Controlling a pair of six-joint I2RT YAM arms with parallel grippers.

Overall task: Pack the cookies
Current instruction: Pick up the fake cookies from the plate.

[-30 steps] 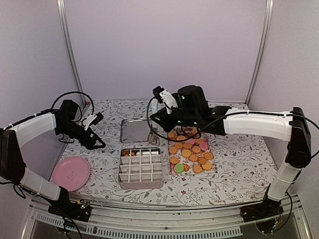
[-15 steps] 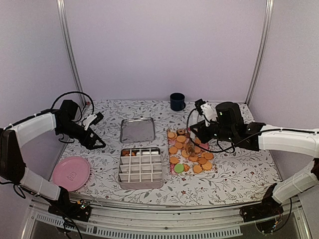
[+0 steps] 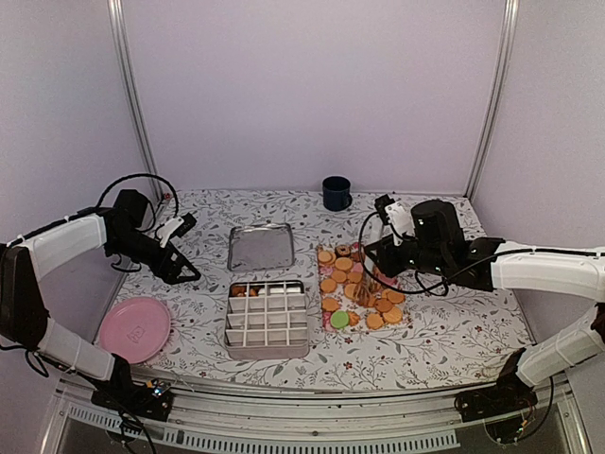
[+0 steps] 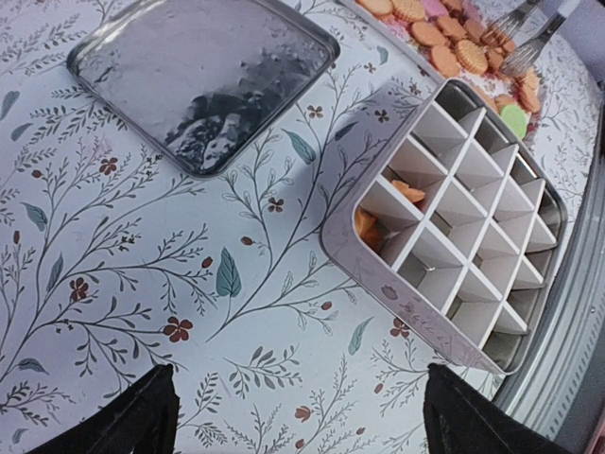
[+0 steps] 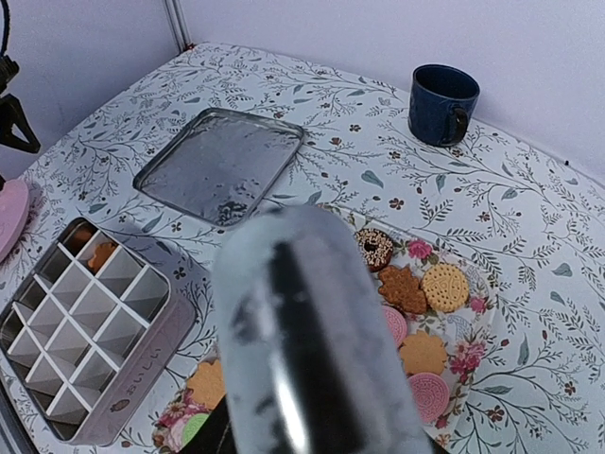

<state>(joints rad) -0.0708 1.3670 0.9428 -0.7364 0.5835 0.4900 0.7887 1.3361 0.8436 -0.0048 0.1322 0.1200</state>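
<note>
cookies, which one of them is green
The green cookie sits at the pile's near-left corner, next to the divided tin; all the others are orange-tan, pink or dark brown.

A white tablecloth [image 3: 454, 312] is showing a print of grey-green leaves and small red flowers. The cookies [image 3: 329, 285] are appearing mostly orange-tan, with a few pink, one green and one dark brown. A plate [image 3: 135, 329] is showing pink, a mug [image 3: 336, 193] navy, a divided tin [image 3: 267, 348] silver and white.
</note>
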